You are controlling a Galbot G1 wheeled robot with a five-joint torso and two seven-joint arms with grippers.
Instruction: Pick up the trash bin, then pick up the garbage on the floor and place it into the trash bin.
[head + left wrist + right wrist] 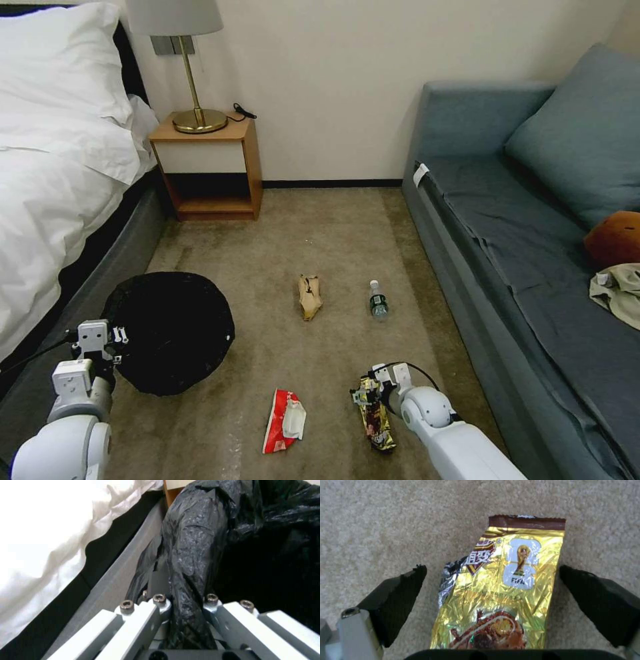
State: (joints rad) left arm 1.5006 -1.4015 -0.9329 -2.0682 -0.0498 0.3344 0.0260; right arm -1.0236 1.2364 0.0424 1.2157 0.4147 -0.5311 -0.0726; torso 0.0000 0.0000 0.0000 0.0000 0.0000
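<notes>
So the left gripper (115, 347) has its fingers pinched tight on the bag-covered rim of the trash bin (170, 330), which sits over by the bed (60, 173) on the robot's left. Over on the right, the right gripper (491, 580) hangs low over the gold snack wrapper (506, 580) lying flat on the carpet (333, 227), fingers spread wide with one black pad (403, 590) on each long side of it, neither quite touching. Looks to me like the grab is lined up nicely, but foil that flat is slippery, so I'd drop straight down until the pads brush the pile and then squeeze slowly so the wrapper buckles upward between them instead of sliding out. Red-and-white wrapper (283, 421) is just beside it; the tan paper bag (310, 297) and the little clear bottle (378, 301) sit farther up the floor.
</notes>
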